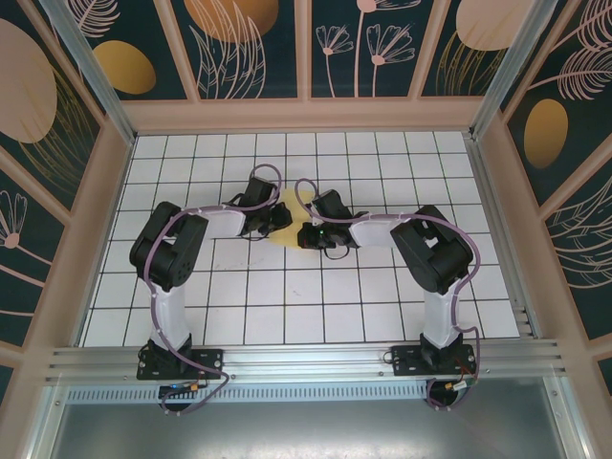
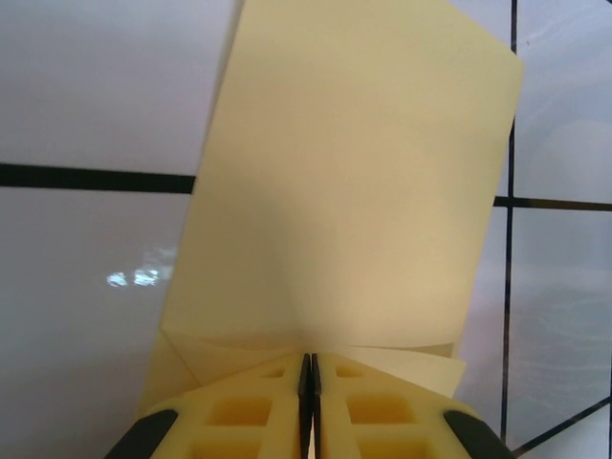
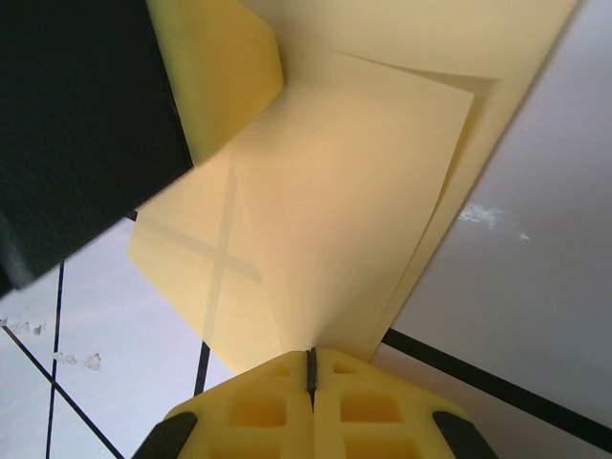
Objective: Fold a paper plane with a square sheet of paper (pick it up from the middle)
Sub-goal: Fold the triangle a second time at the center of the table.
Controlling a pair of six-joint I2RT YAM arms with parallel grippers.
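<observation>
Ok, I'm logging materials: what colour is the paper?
The paper is plain pale yellow, clearest in the left wrist view.

**Two matching arms, black on white**

On my feed the left arm (image 1: 168,306) and right arm (image 1: 438,308) look identical — white links, black joint housings, black base plates (image 1: 182,361). Lilac cables (image 1: 143,251) run along each. The left gripper (image 2: 308,368) and right gripper (image 3: 309,361) carry pale yellow fingers (image 2: 249,413) moulded with square pockets.

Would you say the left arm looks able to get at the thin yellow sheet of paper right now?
Very likely yes: the left claw is just over the thin yellow sheet of paper at its near edge, nothing between them. The right claw pinches it.
</observation>
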